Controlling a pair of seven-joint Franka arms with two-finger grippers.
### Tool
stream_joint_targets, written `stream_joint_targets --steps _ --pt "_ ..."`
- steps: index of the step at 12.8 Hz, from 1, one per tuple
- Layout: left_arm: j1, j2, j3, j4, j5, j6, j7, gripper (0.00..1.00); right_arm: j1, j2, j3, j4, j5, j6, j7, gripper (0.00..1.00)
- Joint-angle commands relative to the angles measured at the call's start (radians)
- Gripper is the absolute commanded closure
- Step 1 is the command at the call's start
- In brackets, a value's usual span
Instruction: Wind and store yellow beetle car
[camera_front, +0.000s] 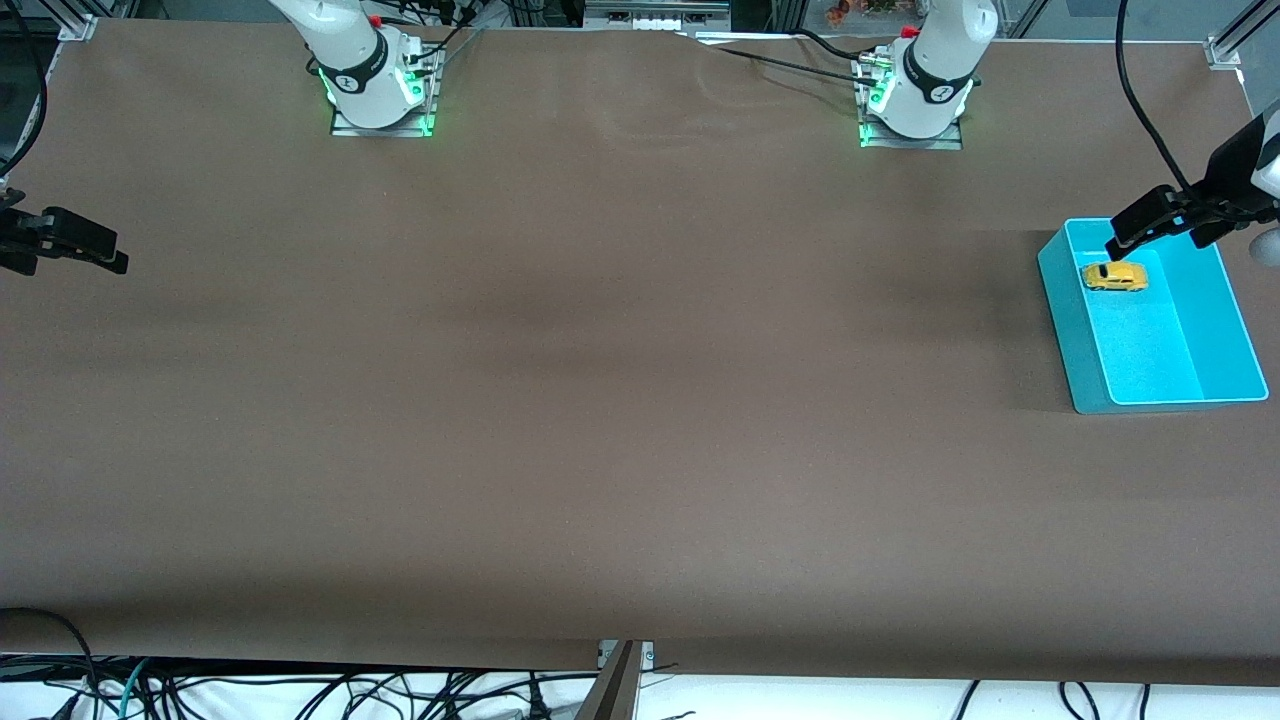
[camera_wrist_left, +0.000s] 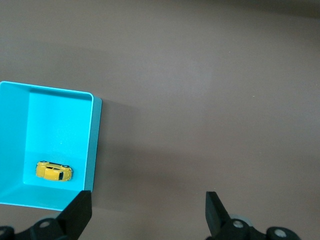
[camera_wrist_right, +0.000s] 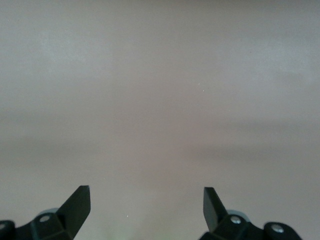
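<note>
- One yellow car (camera_front: 1115, 276) lies on the floor of the cyan bin (camera_front: 1084, 340), at the bin's end farther from the front camera, at the left arm's end of the table (camera_front: 600, 380).
- Left gripper (camera_front: 1128, 232) hangs over that end of the bin, jaws open and empty.
- Right gripper (camera_front: 100, 250) waits at the right arm's end, jaws open and empty.

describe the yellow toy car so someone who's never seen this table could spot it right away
Find the cyan bin on the brown table at the left arm's end, under the open left gripper. Inside it, at the end farther from the front camera, lies the yellow beetle car. It is tiny, rounded, dark-windowed, and the only thing in the bin.
</note>
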Motion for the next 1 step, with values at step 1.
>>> stream_joint_targets --steps 1 --pt "-0.001 0.017 0.002 0.035 -0.014 -0.022 0.027 0.0 -0.002 -0.008 0.003 -0.005 0.001 -0.002 0.015 0.0"
